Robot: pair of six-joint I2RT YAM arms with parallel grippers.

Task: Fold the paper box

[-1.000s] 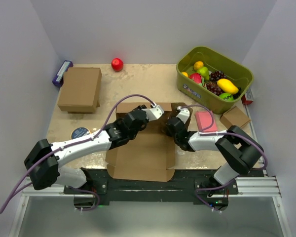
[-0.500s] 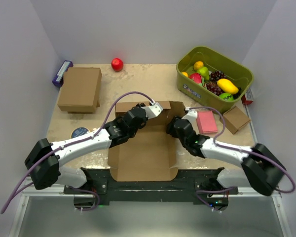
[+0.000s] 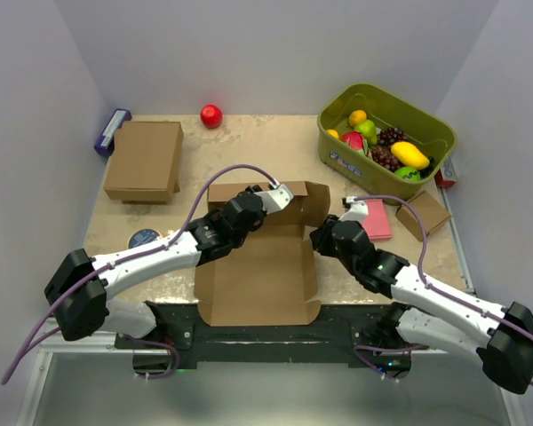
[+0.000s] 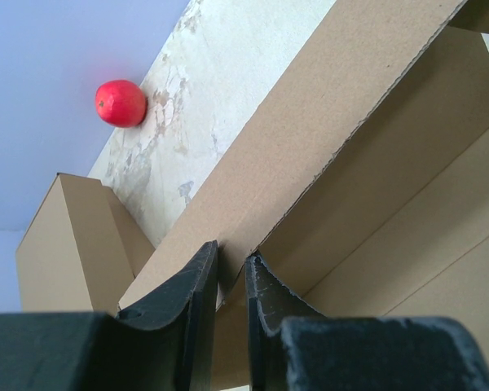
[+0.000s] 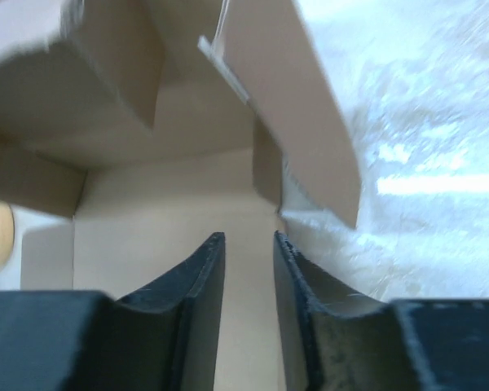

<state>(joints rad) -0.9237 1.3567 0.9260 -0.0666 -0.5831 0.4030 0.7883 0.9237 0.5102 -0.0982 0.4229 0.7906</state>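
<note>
In the view from above, the paper box [image 3: 258, 271], a plain brown corrugated cardboard mailer, lies open on the speckled beige tabletop [image 3: 249, 142] between the two arms, its back wall standing up and a flap raised at its far right corner. The left pincer [image 3: 284, 197] grips the top edge of that back wall, and the right pincer [image 3: 318, 238] sits at the box's right side. Left of the paper box and farther back rests a closed brown cardboard box [image 3: 144, 160]; behind it lies a small red ball [image 3: 211, 115]; to its right lie a flat pink block [image 3: 373, 219] and an olive green plastic bin [image 3: 338, 155] of toy fruit. From the left wrist, we see the black fingers [image 4: 197, 285] pressed on the wall's edge, pinching the cardboard. From the right wrist, the picture is blurred; the fingers [image 5: 205, 277] stand slightly apart, nothing between them, over the box's floor beside its raised right flap.
</note>
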